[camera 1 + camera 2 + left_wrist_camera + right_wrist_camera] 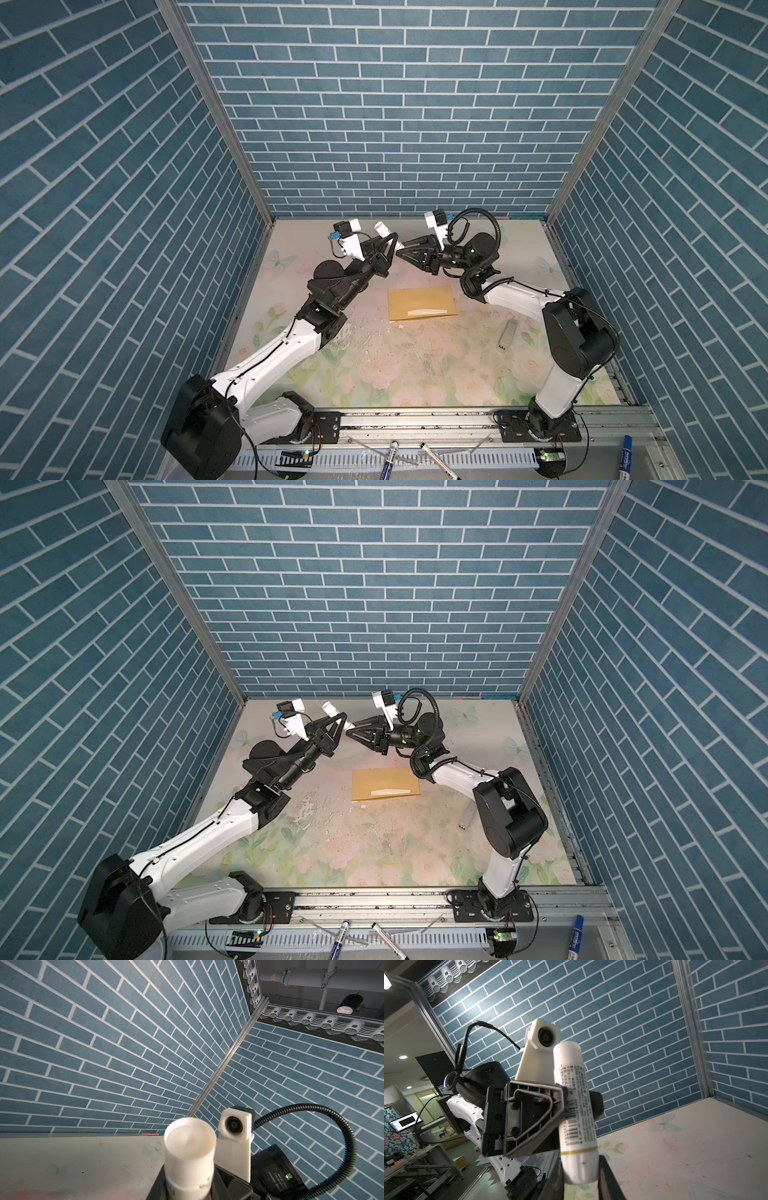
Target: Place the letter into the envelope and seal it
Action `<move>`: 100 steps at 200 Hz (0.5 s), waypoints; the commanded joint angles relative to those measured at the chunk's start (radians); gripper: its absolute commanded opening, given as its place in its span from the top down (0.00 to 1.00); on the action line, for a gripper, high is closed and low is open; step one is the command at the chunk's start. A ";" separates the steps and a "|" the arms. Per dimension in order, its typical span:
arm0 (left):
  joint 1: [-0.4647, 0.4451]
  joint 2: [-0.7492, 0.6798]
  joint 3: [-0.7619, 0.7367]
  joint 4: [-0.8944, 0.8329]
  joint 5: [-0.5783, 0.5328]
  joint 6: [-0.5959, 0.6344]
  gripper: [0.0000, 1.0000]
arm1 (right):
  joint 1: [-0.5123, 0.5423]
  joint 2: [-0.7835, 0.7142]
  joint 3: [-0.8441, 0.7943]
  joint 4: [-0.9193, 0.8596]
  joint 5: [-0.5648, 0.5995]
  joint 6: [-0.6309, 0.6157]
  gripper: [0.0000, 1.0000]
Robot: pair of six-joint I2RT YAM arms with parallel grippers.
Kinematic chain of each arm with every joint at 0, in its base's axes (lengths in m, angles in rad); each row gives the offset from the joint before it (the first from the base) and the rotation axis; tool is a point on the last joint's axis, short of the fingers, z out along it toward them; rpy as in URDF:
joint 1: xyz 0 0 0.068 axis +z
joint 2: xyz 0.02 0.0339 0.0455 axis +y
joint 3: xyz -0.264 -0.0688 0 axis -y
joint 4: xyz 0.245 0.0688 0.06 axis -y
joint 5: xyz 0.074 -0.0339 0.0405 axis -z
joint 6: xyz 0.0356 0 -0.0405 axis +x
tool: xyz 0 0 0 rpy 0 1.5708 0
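Observation:
The golden-tan envelope lies flat at mid-table, with a pale cream sliver on its near part. I cannot tell whether that sliver is the letter, and no bordered sheet shows. High over the back of the table both grippers hold one white glue stick. My left gripper is shut on its printed body. My right gripper is shut on the plain end below the gold ring.
A small grey-white stick-shaped object lies on the floral mat at the right, near the right arm's elbow. Markers rest on the front rail. Blue brick walls enclose three sides.

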 commanded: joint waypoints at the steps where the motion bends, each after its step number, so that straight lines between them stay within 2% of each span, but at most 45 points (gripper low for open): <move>1: -0.006 0.003 -0.001 -0.064 0.008 -0.015 1.00 | -0.017 -0.050 0.042 -0.020 0.043 -0.017 0.88; 22: -0.006 0.004 0.030 -0.121 -0.042 -0.093 1.00 | -0.009 -0.125 -0.005 -0.233 0.128 -0.278 0.65; 32: -0.006 0.002 0.038 -0.127 -0.054 -0.120 1.00 | -0.002 -0.175 -0.043 -0.322 0.212 -0.422 0.52; 50: -0.006 -0.001 0.049 -0.136 -0.062 -0.162 1.00 | 0.019 -0.257 -0.109 -0.417 0.387 -0.657 0.37; 75: -0.006 -0.002 0.054 -0.135 -0.066 -0.202 1.00 | 0.077 -0.334 -0.206 -0.391 0.623 -0.905 0.27; 100: -0.006 -0.003 0.054 -0.122 -0.068 -0.228 1.00 | 0.141 -0.352 -0.246 -0.353 0.758 -1.071 0.25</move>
